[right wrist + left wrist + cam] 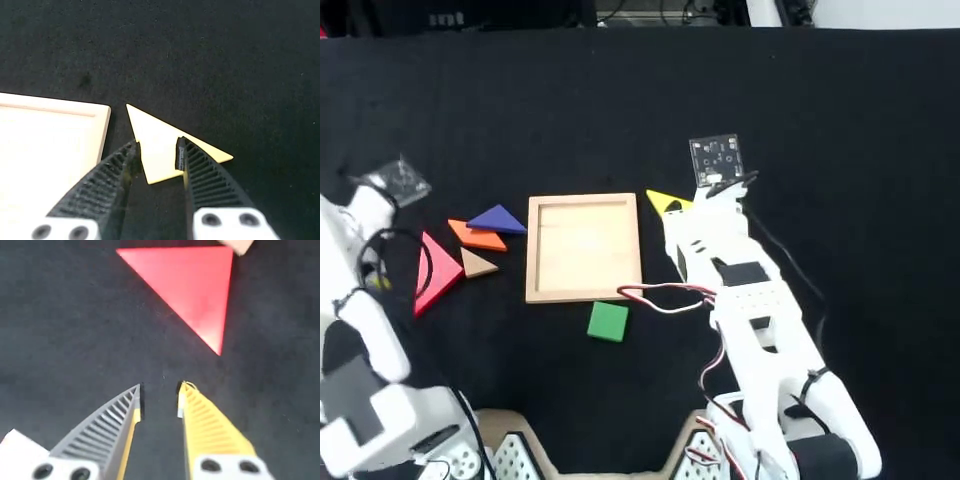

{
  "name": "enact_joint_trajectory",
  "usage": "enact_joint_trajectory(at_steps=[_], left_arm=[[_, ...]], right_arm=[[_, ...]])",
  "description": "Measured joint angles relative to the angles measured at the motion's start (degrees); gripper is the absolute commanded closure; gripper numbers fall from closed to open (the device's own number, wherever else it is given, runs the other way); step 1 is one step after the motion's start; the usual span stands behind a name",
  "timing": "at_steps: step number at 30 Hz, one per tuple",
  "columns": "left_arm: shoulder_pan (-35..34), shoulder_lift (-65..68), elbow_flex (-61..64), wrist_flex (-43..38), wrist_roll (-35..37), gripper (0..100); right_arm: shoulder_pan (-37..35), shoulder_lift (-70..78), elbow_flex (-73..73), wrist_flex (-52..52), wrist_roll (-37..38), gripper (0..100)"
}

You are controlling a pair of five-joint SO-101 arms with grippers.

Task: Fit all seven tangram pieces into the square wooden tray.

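Black cloth covers the bench (840,150) from edge to edge. My right fingers (200,172) stand a narrow gap apart and grip nothing. Their tips sit over the yellow triangle (160,142), which shows in the gap between them and spreads wider than the gap on both sides. Whether the tips touch it, I cannot tell. Just beside that triangle lies a corner of the square wooden tray (102,130).

My left fingers (210,420), one grey and one yellow, are also slightly parted with only bare cloth between them. The red triangle (195,290) lies flat a little ahead of their tips, apart from them.

From the high view, the right arm (745,290) stretches from the near edge toward the far side. The yellow triangle (667,203) sits at its tip, just off the tray's (533,250) far right corner. A red and white cable (660,298) loops from that arm over the tray's near right corner. The green square (608,321) lies on the cloth just near of the tray's near rim.

Left of the tray, the blue triangle (497,219) points its right tip almost at the rim, with the orange piece (478,236) touching it on the near side. The tan triangle (477,263) is just near of that. The red triangle (438,270) lies farther left, beside the left arm (360,320) at the bench's left edge. Every piece I see lies outside the tray.
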Motion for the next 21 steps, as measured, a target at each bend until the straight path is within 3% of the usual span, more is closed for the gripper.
enact_joint_trajectory(at_steps=[4,8,11,15,21], left_arm=[[4.0,-3.3,-6.9,13.1,0.1,88],[7.3,-3.5,-7.6,15.7,0.2,80],[8.6,-3.5,-5.6,16.0,0.4,73],[8.4,-3.5,-2.5,13.2,1.4,72],[8.4,-3.5,2.5,4.2,9.5,73]], right_arm=[[0.0,0.0,0.0,0.0,0.0,87.1],[0.0,0.0,0.0,0.0,1.5,87.1],[0.0,0.0,0.0,0.0,4.2,87.1],[0.0,0.0,0.3,0.0,5.4,87.1],[0.0,0.0,0.3,0.0,5.4,87.1]])
